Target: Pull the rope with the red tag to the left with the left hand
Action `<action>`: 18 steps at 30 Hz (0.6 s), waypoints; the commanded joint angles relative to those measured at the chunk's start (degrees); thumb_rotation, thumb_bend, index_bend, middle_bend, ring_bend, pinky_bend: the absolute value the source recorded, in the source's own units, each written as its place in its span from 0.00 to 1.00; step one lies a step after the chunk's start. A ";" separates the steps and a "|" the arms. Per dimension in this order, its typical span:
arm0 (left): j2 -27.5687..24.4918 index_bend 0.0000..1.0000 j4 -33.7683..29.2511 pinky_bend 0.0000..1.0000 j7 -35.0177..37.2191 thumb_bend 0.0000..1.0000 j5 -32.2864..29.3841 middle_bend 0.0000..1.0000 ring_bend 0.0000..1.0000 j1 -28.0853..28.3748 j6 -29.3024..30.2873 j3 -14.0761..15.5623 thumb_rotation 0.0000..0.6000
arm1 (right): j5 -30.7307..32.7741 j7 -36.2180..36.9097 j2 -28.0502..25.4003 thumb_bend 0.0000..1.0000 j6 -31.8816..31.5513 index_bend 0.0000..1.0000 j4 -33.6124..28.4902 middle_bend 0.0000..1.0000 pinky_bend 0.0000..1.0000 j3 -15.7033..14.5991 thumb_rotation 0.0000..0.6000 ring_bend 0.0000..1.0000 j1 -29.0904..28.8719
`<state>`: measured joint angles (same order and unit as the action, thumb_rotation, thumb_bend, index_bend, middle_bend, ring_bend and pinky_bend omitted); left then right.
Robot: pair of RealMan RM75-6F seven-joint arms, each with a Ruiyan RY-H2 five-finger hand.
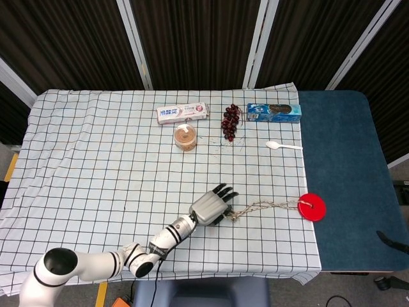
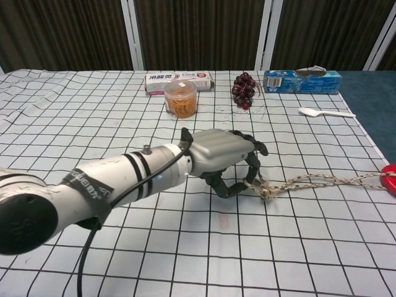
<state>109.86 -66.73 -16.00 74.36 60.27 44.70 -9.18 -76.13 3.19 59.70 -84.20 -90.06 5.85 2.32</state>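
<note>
Near the front edge of the bench, the left hand (image 2: 223, 158) pinches the knotted end of the rope (image 2: 309, 181) between thumb and curled fingers. The rope runs rightward, nearly taut, to the red tag (image 1: 312, 206) lying just past the checked cloth (image 1: 96, 160) at the right edge. The pull seems underway; the next move calls for drawing the hand leftward without loosening the pinch. Further back sit a jar (image 1: 185, 137), grapes (image 1: 231, 120) and a spoon (image 1: 283, 146). The right hand is mostly out of sight.
</note>
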 commanded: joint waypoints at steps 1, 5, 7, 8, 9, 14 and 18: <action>-5.15 0.85 -4.58 0.01 -0.91 0.72 0.53 0.11 0.00 -3.43 3.49 1.58 1.00 | 0.06 -0.26 -0.14 0.27 0.20 0.00 -0.25 0.00 0.00 0.03 0.90 0.00 -0.14; -14.02 0.85 -11.09 0.01 -2.56 0.73 0.28 0.12 0.00 -8.38 8.15 3.60 1.00 | 0.07 -0.81 -0.23 0.27 0.54 0.00 -0.46 0.00 0.00 0.03 0.90 0.00 -0.40; -19.38 0.86 -14.21 0.01 -3.20 0.73 -0.03 0.12 0.00 -11.35 10.88 4.77 1.00 | 0.06 -1.00 -0.07 0.27 0.89 0.00 -0.49 0.00 0.00 0.04 0.90 0.00 -0.65; -22.51 0.86 -15.82 0.01 -3.22 0.73 -0.17 0.12 0.00 -13.11 12.49 5.44 1.00 | -0.01 -1.07 0.06 0.27 1.08 0.00 -0.51 0.00 0.00 0.04 0.90 0.00 -0.83; -24.81 0.86 -16.79 0.01 -3.12 0.73 -0.28 0.12 0.00 -14.41 13.60 5.94 1.00 | -0.11 -1.15 0.19 0.27 1.18 0.00 -0.51 0.00 0.00 0.05 0.90 0.00 -0.96; -35.70 0.86 -19.30 0.01 -0.53 0.74 -0.81 0.13 0.00 -21.47 19.72 8.26 1.00 | -0.89 -1.83 0.78 0.27 1.52 0.00 -0.80 0.00 0.00 -0.09 0.90 0.00 -1.60; -40.62 0.86 -17.30 0.01 2.84 0.74 -1.69 0.14 0.00 -26.71 23.60 9.69 1.00 | -1.41 -2.21 0.86 0.27 1.28 0.00 -1.19 0.00 0.00 -0.16 0.90 0.00 -1.76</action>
<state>72.67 -84.17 -15.63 73.47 37.39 64.89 -1.27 -77.54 0.98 60.56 -82.92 -91.25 5.68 0.57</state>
